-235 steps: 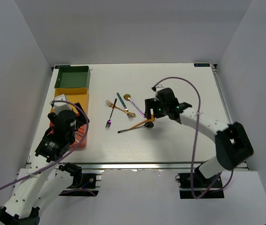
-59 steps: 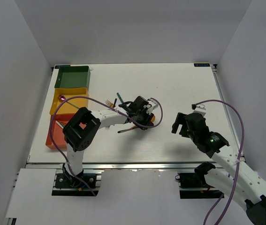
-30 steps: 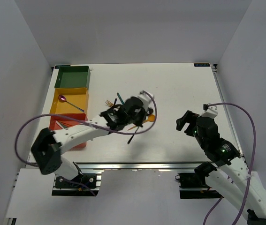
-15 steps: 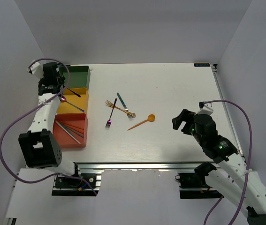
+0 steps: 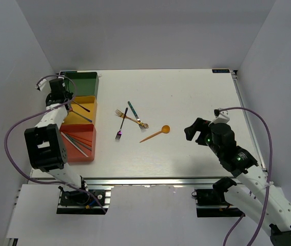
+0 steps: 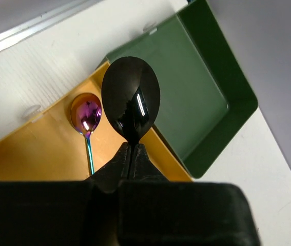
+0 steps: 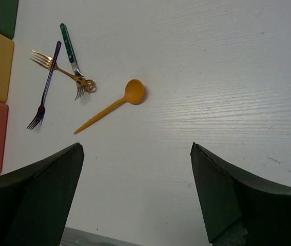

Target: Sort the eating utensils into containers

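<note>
Only left wrist shows fingers [image 6: 131,154] pinching black spoon [image 6: 130,105].

I see a black spoon [image 6: 131,100] with a glossy, mirror-like bowl showing sharp highlights. The purple spoon [image 6: 86,114] looks like polished metal with an iridescent sheen. The green tray [image 6: 196,92] and yellow tray [image 6: 42,154] have smooth, matt walls that look like plastic. The orange spoon [image 7: 112,107] appears matt plastic. The table [image 7: 212,77] is white with a fine linear grain.
</note>
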Robot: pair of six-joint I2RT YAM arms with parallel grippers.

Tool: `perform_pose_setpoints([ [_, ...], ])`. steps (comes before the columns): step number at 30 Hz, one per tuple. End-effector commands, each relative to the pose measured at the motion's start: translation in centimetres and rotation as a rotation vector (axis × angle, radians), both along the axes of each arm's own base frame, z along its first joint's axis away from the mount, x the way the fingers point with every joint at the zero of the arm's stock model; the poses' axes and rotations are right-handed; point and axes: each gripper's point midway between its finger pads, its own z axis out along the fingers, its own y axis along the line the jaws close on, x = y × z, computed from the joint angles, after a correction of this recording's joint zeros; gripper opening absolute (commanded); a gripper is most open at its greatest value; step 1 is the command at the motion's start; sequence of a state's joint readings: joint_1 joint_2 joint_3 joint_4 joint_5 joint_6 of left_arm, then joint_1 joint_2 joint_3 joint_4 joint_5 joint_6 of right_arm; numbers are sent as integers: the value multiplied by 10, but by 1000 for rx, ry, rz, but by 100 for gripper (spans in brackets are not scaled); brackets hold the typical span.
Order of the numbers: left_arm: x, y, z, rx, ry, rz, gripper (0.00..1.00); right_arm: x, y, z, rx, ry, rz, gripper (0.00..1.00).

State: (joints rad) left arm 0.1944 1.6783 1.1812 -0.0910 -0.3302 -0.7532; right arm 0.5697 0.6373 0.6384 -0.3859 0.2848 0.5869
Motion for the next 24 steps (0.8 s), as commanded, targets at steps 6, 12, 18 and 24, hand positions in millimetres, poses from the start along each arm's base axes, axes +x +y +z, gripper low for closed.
perform_pose_setpoints([
  [6, 3, -6, 2, 15, -4, -51, 26, 7, 9, 6, 18, -40, 30, 89],
  [12, -7, 2, 23, 85, 5, -18, 68, 7, 7, 9, 14, -47, 28, 89],
  [18, 3, -37, 61, 137, -57, -144, 94, 7, 5, 12, 3, -53, 22, 89],
  [24, 18, -229, 90, 268, -86, -774, 98, 5, -8, 15, -34, -56, -22, 89],
])
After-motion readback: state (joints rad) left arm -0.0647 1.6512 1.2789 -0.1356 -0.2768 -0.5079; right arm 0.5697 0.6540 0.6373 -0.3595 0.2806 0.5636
